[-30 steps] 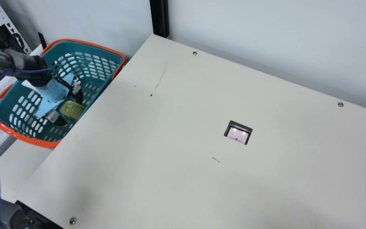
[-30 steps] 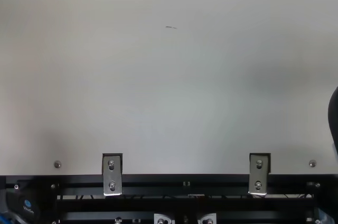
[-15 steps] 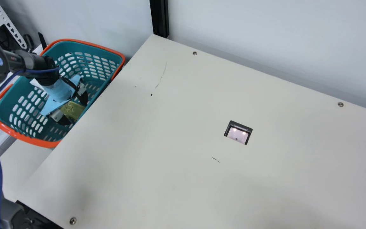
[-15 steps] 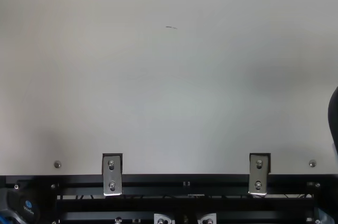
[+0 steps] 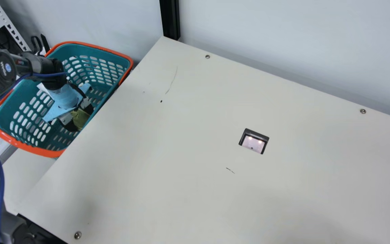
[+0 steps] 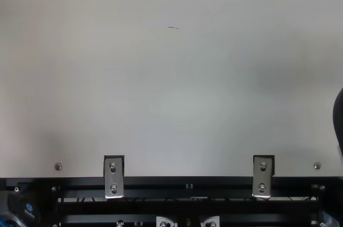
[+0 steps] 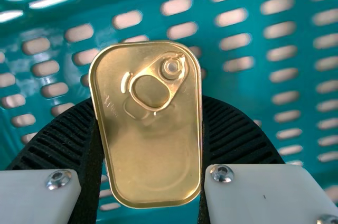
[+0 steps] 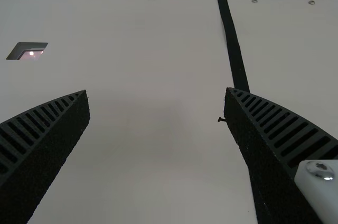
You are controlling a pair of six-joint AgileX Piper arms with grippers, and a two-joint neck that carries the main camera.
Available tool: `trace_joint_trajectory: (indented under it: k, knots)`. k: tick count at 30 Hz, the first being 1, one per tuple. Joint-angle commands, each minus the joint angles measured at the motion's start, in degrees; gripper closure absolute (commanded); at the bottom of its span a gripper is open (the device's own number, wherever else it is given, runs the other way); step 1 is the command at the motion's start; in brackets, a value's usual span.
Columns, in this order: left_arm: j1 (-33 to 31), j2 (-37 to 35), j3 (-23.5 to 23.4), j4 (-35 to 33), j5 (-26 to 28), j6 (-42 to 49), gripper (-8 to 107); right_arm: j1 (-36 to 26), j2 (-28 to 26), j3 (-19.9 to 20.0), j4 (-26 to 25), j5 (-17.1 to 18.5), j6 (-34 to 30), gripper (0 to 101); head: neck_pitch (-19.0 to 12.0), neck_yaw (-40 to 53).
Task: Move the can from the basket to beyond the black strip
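A gold, ring-pull can (image 7: pixel 153 160) sat between the two ribbed fingers of the left gripper (image 5: pixel 79 118), its lid facing the wrist camera. The fingers had just drawn together: half a second earlier they stood apart on either side of the can, and now they pressed against its two opposite sides, parted only by its width. This meant the grasp seemed made, and the lift out looked like the next step; whether the can had left the basket floor could not be told. Around and below the gripper spread the teal, slotted basket (image 5: pixel 47 153), its orange rim higher than the fingers. Just behind the fingers, a light blue covering (image 5: pixel 64 98) wrapped the gripper's body. Beyond the basket's wall, to one side of the gripper, lay the cream table (image 5: pixel 215 101). Well apart from it, the right gripper (image 8: pixel 157 92) hung over that table, fingers spread wide with nothing between them, and the black strip (image 8: pixel 233 49) ran past one of its fingertips, the can's goal lying beyond.
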Motion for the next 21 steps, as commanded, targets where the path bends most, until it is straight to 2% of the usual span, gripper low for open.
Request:
trace_joint_trajectory:
  k: [1, 11, 16, 21]
  knots:
    - [-0.36, -4.63, 2.67, 0.41, -0.94, 0.46, 89, 0.0, 0.0, 0.0, 0.0, 0.0, 0.0, 0, -1.91, 1.05]
    - [-2.57, -25.29, 14.37, 2.01, -3.76, 2.85, 89, 0.0, 0.0, 0.0, 0.0, 0.0, 0.0, 0, -1.91, 1.05]
    - [-3.53, -34.66, 17.58, 1.11, -2.04, 5.23, 89, 0.0, 0.0, 0.0, 0.0, 0.0, 0.0, 0, -1.91, 1.05]
    - [-4.36, -42.59, 18.65, -3.81, 1.82, 10.86, 89, 0.0, 0.0, 0.0, 0.0, 0.0, 0.0, 0, -1.91, 1.05]
